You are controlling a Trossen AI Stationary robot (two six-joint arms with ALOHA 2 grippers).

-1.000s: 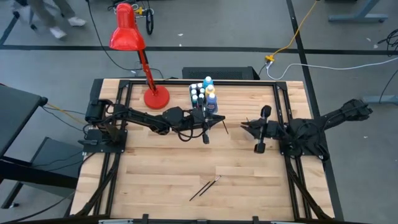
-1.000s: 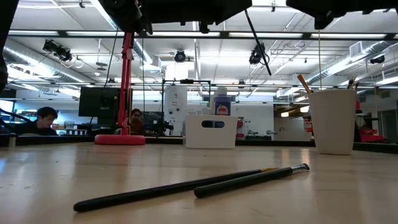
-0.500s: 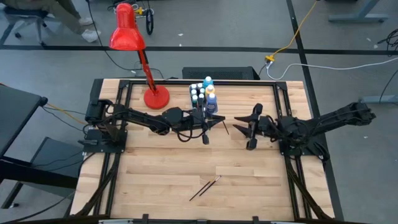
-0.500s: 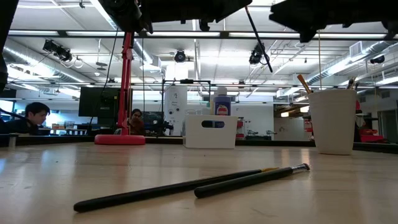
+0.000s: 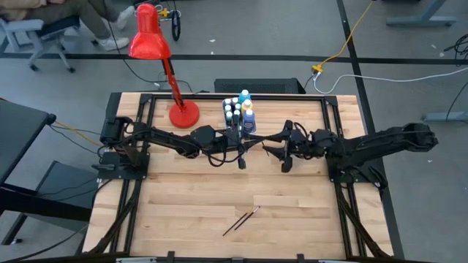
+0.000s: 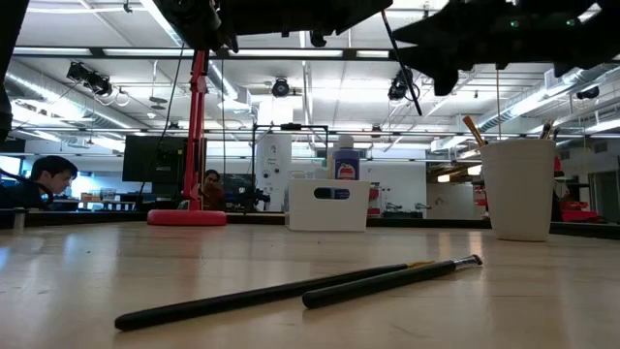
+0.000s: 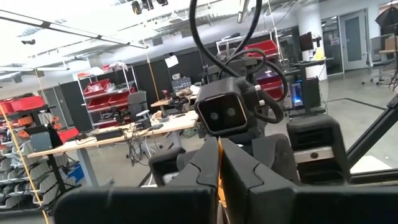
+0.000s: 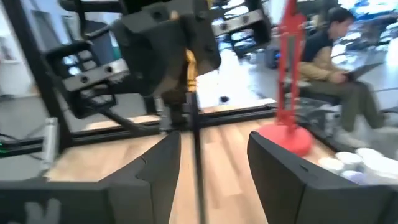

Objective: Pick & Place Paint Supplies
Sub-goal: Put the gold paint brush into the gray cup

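Left gripper [image 5: 248,144] pinching paintbrush [image 5: 264,149] mid-table; right gripper [image 5: 276,146] spread around it. Two paintbrushes [image 5: 241,220] toward near edge, close together.

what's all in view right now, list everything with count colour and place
small white-capped paint bottles: count unclear, blue, teal, yellow; in tub at table's far edge
white rectangular tub: one; beside lamp base
thin dark paintbrushes: two; side by side, near table's front
dark-handled paintbrush: one; held above table centre
white cup: one; brushes inside
red desk lamp: one; far left
people: two; seated, background
left gripper: shut on the raised brush
right gripper: open, facing it
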